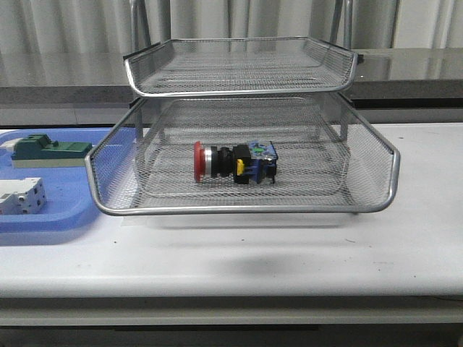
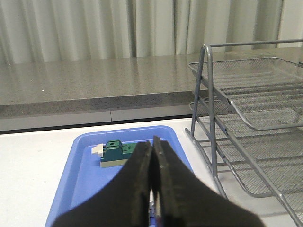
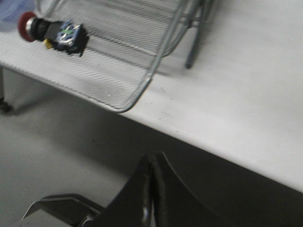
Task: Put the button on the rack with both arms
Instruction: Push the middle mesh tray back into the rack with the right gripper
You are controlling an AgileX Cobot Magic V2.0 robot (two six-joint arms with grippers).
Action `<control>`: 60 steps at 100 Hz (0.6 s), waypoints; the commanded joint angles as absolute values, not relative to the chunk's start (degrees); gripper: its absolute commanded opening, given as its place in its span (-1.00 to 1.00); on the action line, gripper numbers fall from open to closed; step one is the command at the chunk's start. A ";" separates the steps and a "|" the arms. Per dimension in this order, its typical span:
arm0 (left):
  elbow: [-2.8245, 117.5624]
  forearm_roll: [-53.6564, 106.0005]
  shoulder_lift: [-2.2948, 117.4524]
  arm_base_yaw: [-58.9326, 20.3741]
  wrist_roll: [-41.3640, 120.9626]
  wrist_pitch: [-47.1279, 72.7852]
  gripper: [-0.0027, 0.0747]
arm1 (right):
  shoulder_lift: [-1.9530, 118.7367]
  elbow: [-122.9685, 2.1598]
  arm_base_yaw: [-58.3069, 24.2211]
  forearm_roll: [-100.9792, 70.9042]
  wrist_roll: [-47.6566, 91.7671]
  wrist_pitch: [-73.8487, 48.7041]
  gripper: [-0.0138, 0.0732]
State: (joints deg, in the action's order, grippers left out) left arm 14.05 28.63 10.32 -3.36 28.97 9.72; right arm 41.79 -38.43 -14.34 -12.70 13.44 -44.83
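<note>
The button (image 1: 233, 161) lies on its side in the pulled-out lower tray of the wire-mesh rack (image 1: 362, 195), red head to the left; it also shows in the right wrist view (image 3: 53, 32). Neither arm shows in the front view. My left gripper (image 2: 153, 144) is shut with nothing in it, held back over the blue tray (image 2: 78, 170), with the rack (image 2: 236, 142) off to its side. Raised near the table's front edge, my right gripper (image 3: 152, 158) is shut and empty, well apart from the button.
A flat blue tray (image 1: 43, 224) at the table's left holds a green block (image 1: 49, 150) and a white block (image 1: 22, 195). The rack's lower tray juts out past the upper one. A grey counter ledge (image 2: 94, 94) runs behind the table.
</note>
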 commanded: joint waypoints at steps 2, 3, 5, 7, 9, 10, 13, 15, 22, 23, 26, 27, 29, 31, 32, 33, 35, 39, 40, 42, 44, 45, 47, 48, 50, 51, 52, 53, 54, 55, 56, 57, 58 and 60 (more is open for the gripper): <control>15.51 29.47 10.82 -3.28 28.54 5.30 -0.98 | 47.90 -41.17 -14.35 -22.79 25.94 -40.30 -0.84; 15.51 29.47 10.82 -3.28 28.54 5.30 -0.98 | 48.82 -41.41 -14.35 -23.36 26.69 -40.25 -0.84; 15.51 29.47 10.82 -3.28 28.54 5.30 -0.98 | 49.68 -41.67 -14.35 -25.05 28.94 -40.26 -0.84; 15.51 29.47 10.82 -3.28 28.54 5.30 -0.98 | 50.96 -41.99 -14.35 -26.75 31.18 -40.26 -0.84; 15.51 29.47 10.82 -3.28 28.54 5.30 -0.98 | 52.22 -42.37 -14.35 -28.42 33.49 -40.26 -0.84; 15.51 29.47 10.82 -3.28 28.54 5.30 -0.98 | 53.04 -42.60 -14.35 -28.95 34.25 -40.26 -0.84; 15.51 29.47 10.82 -3.28 28.54 5.30 -0.98 | 54.58 -43.06 -14.42 -31.53 37.95 -40.32 -0.84; 15.51 29.47 10.82 -3.28 28.54 5.30 -0.98 | 55.68 -43.38 -14.54 -32.52 39.44 -40.35 -0.84; 15.51 29.47 10.82 -3.28 28.54 5.30 -0.98 | 59.12 -44.37 -15.56 -36.26 46.27 -40.42 -0.84; 15.51 29.47 10.82 -3.28 28.54 5.30 -0.98 | 59.45 -44.47 -15.72 -36.79 47.46 -40.42 -0.84; 15.51 29.47 10.82 -3.28 28.54 5.30 -0.98 | 60.82 -44.82 -16.64 -37.64 49.63 -40.42 -0.84; 15.51 29.47 10.82 -3.28 28.54 5.30 -0.98 | 61.47 -45.01 -16.85 -37.98 50.64 -40.42 -0.84; 15.51 29.47 10.82 -3.28 28.54 5.30 -0.98 | 62.46 -45.25 -17.55 -38.19 51.56 -40.42 -0.84; 15.51 29.47 10.82 -3.28 28.54 5.30 -0.98 | 63.44 -45.54 -18.31 -38.34 52.82 -40.37 -0.84; 15.51 29.47 10.82 -3.28 28.54 5.30 -0.98 | 63.77 -45.64 -18.58 -38.34 53.55 -40.37 -0.84; 15.51 29.47 10.82 -3.28 28.54 5.30 -0.98 | 64.10 -45.72 -19.13 -38.34 53.88 -40.37 -0.84; 15.51 29.47 10.82 -3.28 28.54 5.30 -0.98 | 65.12 -45.95 -19.67 -38.34 54.83 -40.31 -0.84; 15.51 29.47 10.82 -3.28 28.54 5.30 -0.98 | 67.07 -46.40 -21.36 -38.29 56.36 -40.06 -0.84; 15.51 29.47 10.82 -3.28 28.54 5.30 -0.98 | 67.39 -46.46 -21.92 -38.29 56.56 -40.00 -0.84; 15.51 29.47 10.82 -3.28 28.54 5.30 -0.98 | 68.35 -46.68 -22.49 -38.29 57.04 -39.81 -0.84; 15.51 29.47 10.82 -3.28 28.54 5.30 -0.98 | 69.32 -46.89 -23.36 -38.29 57.29 -39.53 -0.84; 15.51 29.47 10.82 -3.28 28.54 5.30 -0.98 | 69.96 -46.95 -23.92 -38.29 57.30 -39.41 -0.84; 15.51 29.47 10.82 -3.28 28.54 5.30 -0.98 | 70.60 -47.16 -24.74 -38.29 57.47 -39.09 -0.84; 15.51 29.47 10.82 -3.28 28.54 5.30 -0.98 | 71.22 -47.29 -25.02 -38.29 57.53 -38.98 -0.84; 15.51 29.47 10.82 -3.28 28.54 5.30 -0.98 | 72.12 -47.47 -25.81 -38.29 57.52 -38.58 -0.84; 15.51 29.47 10.82 -3.28 28.54 5.30 -0.98 | 72.42 -47.52 -26.07 -38.29 57.52 -38.27 -0.84; 15.51 29.47 10.82 -3.28 28.54 5.30 -0.98 | 73.00 -47.59 -26.60 -38.29 57.52 -38.12 -0.84; 15.51 29.47 10.82 -3.28 28.54 5.30 -0.98 | 73.30 -47.72 -26.86 -38.23 57.52 -37.85 -0.84; 15.51 29.47 10.82 -3.28 28.54 5.30 -0.98 | 73.59 -47.72 -27.38 -38.18 57.52 -37.74 -0.84; 15.51 29.47 10.82 -3.28 28.54 5.30 -0.98 | 74.16 -47.83 -27.63 -38.10 57.52 -37.59 -0.84; 15.51 29.47 10.82 -3.28 28.54 5.30 -0.98 | 74.44 -47.94 -27.89 -38.11 57.52 -37.27 -0.84; 15.51 29.47 10.82 -3.28 28.54 5.30 -0.98 | 74.99 -48.03 -28.41 -38.11 57.52 -37.11 -0.84; 15.51 29.47 10.82 -3.28 28.54 5.30 -0.98 | 75.25 -48.02 -28.67 -38.01 57.54 -36.77 -0.84; 15.51 29.47 10.82 -3.28 28.54 5.30 -0.98 | 76.02 -48.18 -29.43 -37.83 57.59 -36.22 -0.84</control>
State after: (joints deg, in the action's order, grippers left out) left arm 14.05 28.63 10.32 -3.36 28.97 9.72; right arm 74.43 -45.81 -26.95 -36.07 56.35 -39.46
